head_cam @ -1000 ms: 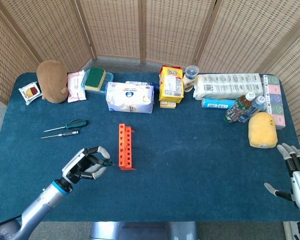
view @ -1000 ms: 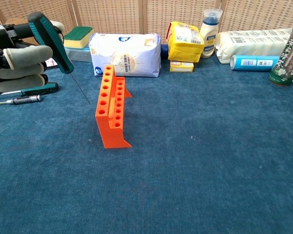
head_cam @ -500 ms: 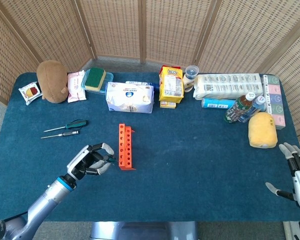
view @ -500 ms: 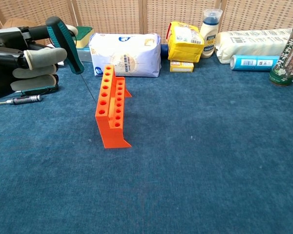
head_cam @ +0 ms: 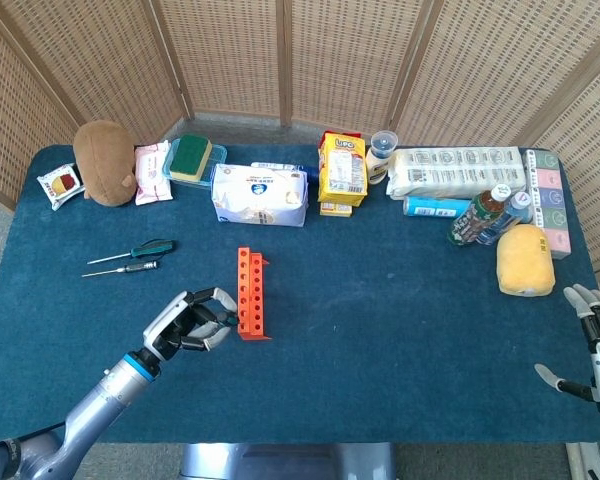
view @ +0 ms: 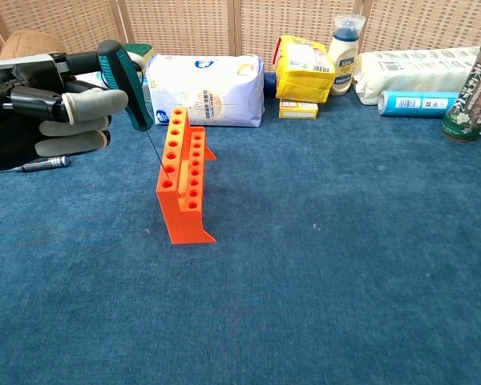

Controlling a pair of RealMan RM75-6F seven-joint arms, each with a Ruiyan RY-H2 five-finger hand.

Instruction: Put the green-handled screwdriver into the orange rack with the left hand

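Observation:
My left hand (view: 40, 112) (head_cam: 187, 325) grips a green-handled screwdriver (view: 127, 87) just left of the orange rack (view: 183, 178) (head_cam: 249, 294). The handle tilts up and to the left, and its thin shaft slants down to the right, with the tip at the rack's front left holes. In the head view the hand hides most of the tool. My right hand (head_cam: 598, 355) hangs with its fingers spread at the table's near right corner, holding nothing.
Two more screwdrivers (head_cam: 130, 258) lie on the blue cloth left of the rack. Along the back stand a plush toy (head_cam: 105, 161), a sponge box (head_cam: 192, 159), a white bag (view: 207, 89), yellow packets (view: 305, 66), bottles (head_cam: 485, 218) and a yellow sponge (head_cam: 525, 260).
My left hand has carried the screwdriver to the right, from just left of the rack until the tip is over the rack's front holes. The right hand has barely shifted.

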